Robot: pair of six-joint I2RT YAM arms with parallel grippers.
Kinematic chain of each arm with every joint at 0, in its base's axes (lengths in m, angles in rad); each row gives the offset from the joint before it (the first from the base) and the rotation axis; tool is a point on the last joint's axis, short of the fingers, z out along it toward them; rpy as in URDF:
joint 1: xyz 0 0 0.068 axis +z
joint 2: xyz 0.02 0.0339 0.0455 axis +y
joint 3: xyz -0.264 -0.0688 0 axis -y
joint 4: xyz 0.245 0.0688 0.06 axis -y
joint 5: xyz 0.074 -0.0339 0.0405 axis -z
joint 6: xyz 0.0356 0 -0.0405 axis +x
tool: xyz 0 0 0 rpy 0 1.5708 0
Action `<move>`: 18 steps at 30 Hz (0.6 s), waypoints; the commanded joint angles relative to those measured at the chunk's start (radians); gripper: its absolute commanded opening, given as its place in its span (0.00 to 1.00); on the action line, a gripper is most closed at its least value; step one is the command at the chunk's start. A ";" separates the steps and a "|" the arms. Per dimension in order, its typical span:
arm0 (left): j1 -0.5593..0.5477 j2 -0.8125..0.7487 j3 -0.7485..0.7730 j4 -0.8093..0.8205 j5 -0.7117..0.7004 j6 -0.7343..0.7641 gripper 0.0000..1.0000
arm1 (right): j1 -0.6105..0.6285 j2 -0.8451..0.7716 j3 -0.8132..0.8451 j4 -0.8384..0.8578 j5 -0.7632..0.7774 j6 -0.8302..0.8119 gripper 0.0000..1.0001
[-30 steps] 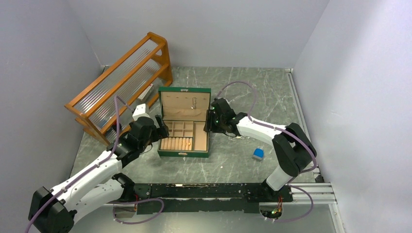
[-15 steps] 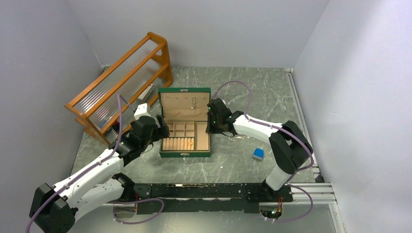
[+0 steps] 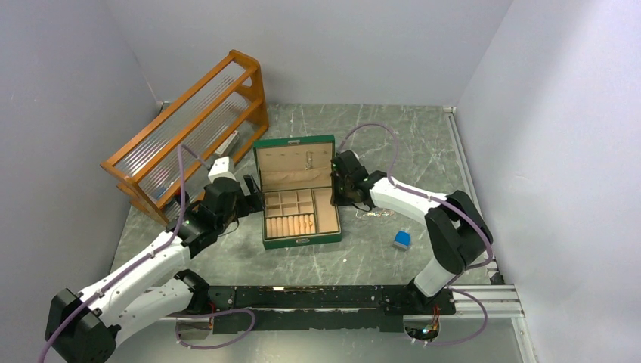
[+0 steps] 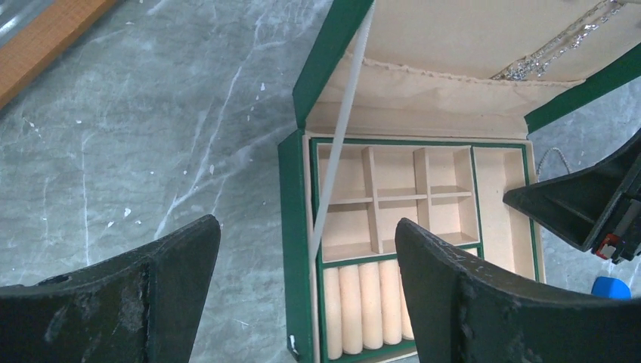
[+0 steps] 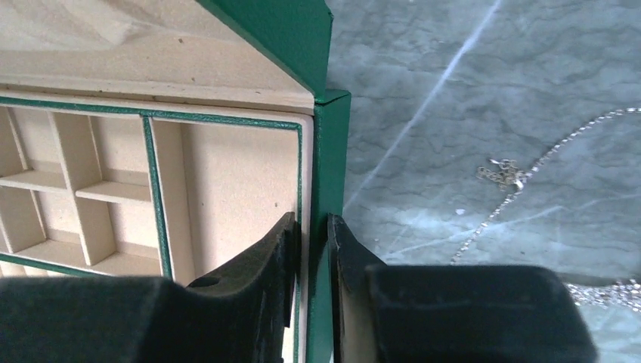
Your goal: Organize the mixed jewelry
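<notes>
My right claw (image 5: 311,227) pinches the green box (image 5: 331,144) by its right wall, my left claw (image 4: 306,227) gapes wide beside it, while the mixed jewelry (image 5: 508,175) lies loose on the counter (image 5: 453,76), compartments bare, sorting hardly begun.

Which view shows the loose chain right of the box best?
Right wrist: the chain lies sharp and close beside the box. Left wrist catches only a short loop past the box's right side. The top view gives faint glints, too small to read.
</notes>
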 commanded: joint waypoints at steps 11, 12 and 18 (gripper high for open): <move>0.007 -0.031 0.060 0.000 0.037 0.032 0.90 | -0.037 -0.275 -0.043 0.005 0.039 0.004 0.56; 0.007 -0.034 0.061 -0.005 0.038 0.032 0.90 | -0.049 -0.297 -0.054 -0.009 0.074 0.017 0.56; 0.008 -0.060 0.055 -0.006 0.049 0.030 0.90 | -0.157 -0.354 -0.096 -0.074 0.229 0.095 0.54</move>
